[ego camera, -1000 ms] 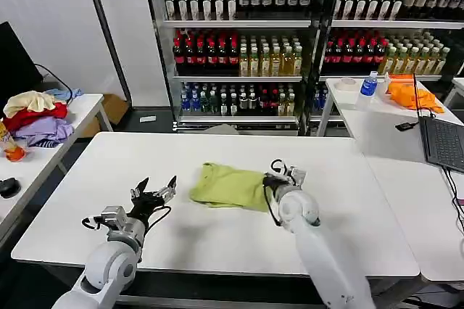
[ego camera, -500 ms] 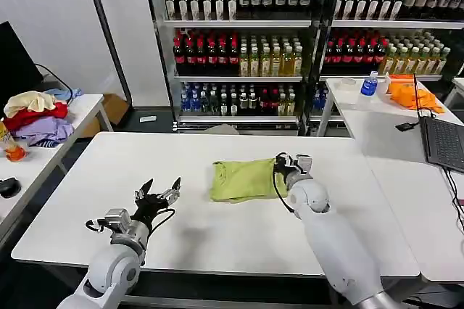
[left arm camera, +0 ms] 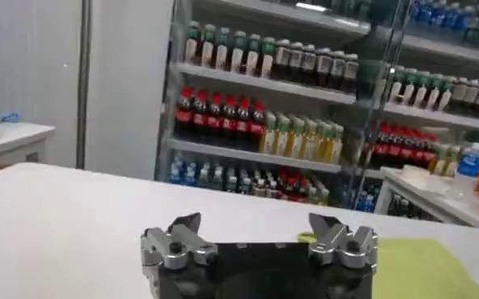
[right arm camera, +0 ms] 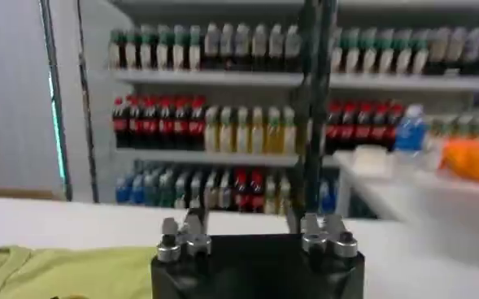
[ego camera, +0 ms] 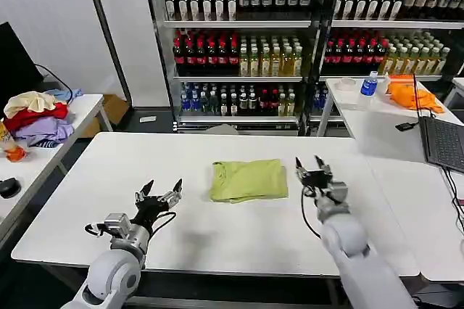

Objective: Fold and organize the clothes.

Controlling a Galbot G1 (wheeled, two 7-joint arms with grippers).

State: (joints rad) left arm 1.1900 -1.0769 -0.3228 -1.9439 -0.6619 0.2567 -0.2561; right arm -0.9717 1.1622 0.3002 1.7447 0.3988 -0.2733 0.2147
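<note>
**Folded shirt between two empty grippers, right arm the nearer**

The lime yellow-green short-sleeved T-shirt of soft fabric (ego camera: 247,180) lies as a flat, roughly rectangular packet near the middle of the white rectangular table (ego camera: 217,236), its long axis running across my view from left to right, parallel to the table's near edge. My right gripper (ego camera: 313,172) stands just beside the packet's right-hand short edge, clear of the cloth, with its jaws spread apart and nothing between them. In the right wrist view the gripper (right arm camera: 255,231) points toward the tall glass-fronted cooler shelves of bottled drinks (ego camera: 290,40), and the shirt (right arm camera: 60,272) lies off to one side of the jaws, not in front of them. My left gripper (ego camera: 158,194) hovers over bare table nearer to me, well apart from the shirt's left edge, jaws also wide and empty; in its wrist view the gripper (left arm camera: 259,240) has the shirt (left arm camera: 418,268) beyond it and to one side.

I judge the folding largely complete. Any further tidying or shifting of the packet falls most naturally to the right arm, which would need to turn inward toward the short edge.
</note>
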